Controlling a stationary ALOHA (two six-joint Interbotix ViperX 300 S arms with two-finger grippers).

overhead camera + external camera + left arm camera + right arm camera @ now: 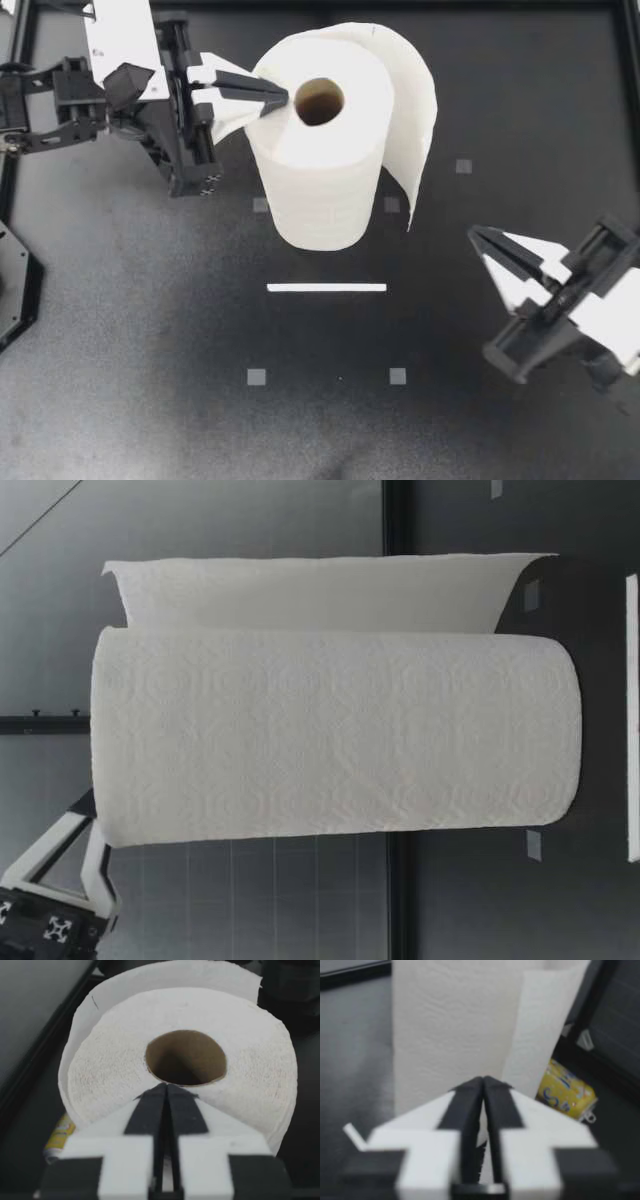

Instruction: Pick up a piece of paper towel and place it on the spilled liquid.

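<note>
A white paper towel roll (318,150) stands upright mid-table, with a loose sheet (412,120) curling off its right side and hanging toward the table. My left gripper (284,97) is shut, its tips resting on the roll's top at the rim of the cardboard core (186,1057). In the left wrist view the left gripper (166,1086) shows both fingers pressed together. My right gripper (474,234) is low at the right, apart from the sheet, pointing at it. In its own view the right gripper (482,1080) has its tips together, with nothing held. I see no spilled liquid.
A yellow can (566,1092) lies on its side behind the roll, also seen as the can (59,1134) in the left wrist view. A white strip (326,288) and small grey squares (257,377) mark the table in front of the roll. Black frame rails border the table.
</note>
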